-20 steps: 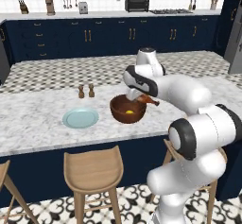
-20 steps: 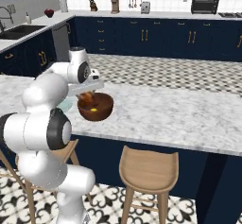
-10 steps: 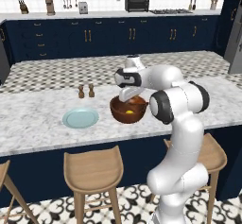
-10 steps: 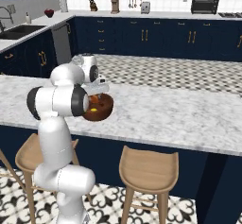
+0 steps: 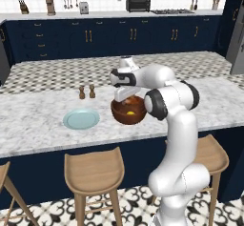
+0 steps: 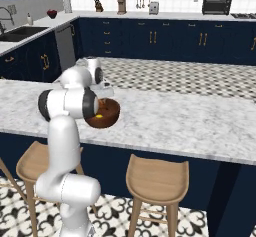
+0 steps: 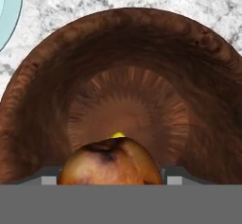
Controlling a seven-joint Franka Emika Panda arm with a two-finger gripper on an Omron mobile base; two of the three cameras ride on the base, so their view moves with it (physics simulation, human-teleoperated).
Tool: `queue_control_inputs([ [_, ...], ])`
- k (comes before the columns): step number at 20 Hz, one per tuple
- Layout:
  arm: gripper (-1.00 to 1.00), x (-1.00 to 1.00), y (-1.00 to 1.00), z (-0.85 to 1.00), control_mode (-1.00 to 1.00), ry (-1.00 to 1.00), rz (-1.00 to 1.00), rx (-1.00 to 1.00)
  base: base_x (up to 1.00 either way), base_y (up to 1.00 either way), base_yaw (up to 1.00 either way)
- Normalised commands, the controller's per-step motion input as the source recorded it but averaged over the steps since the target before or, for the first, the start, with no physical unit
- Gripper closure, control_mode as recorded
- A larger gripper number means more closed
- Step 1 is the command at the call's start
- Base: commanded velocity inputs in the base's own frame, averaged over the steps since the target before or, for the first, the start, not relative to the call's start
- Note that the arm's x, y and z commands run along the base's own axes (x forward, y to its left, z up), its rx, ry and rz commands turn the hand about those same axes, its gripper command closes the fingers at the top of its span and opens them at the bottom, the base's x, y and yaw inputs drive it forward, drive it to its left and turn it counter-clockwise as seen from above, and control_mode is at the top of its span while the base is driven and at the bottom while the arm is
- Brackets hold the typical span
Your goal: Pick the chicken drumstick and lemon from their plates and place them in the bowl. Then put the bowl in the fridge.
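The marble tabletop [image 5: 43,120] is carrying the pale blue plate [image 5: 81,119], which is lying well left of the glossy brown bowl [image 5: 128,110]. The pincer [image 5: 125,94] is reaching down over the bowl, its jaws spread and seemingly straddling the chicken drumstick [image 7: 111,164], though a firm grasp is hard to confirm. The lemon [image 5: 130,113] is sitting inside the bowl, peeking out behind the drumstick.

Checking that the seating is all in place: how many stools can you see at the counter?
3. In the left base view, one stool stands under the blue plate, one behind the arm, and one is cut by the left edge. Others may be hidden.
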Motion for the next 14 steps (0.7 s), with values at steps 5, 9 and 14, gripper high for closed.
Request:
queue_control_inputs([
  [5,-1.00,0.05,0.00,-0.11,-1.00,-0.04,0.01,0.03,0.00,0.00,0.00],
  [9,-1.00,0.11,-0.12,0.00,-1.00,0.00,0.01,0.02,0.00,0.00,0.00],
  [14,-1.00,0.00,0.00,0.00,-1.00,0.00,0.00,0.00,0.00,0.00,0.00],
])
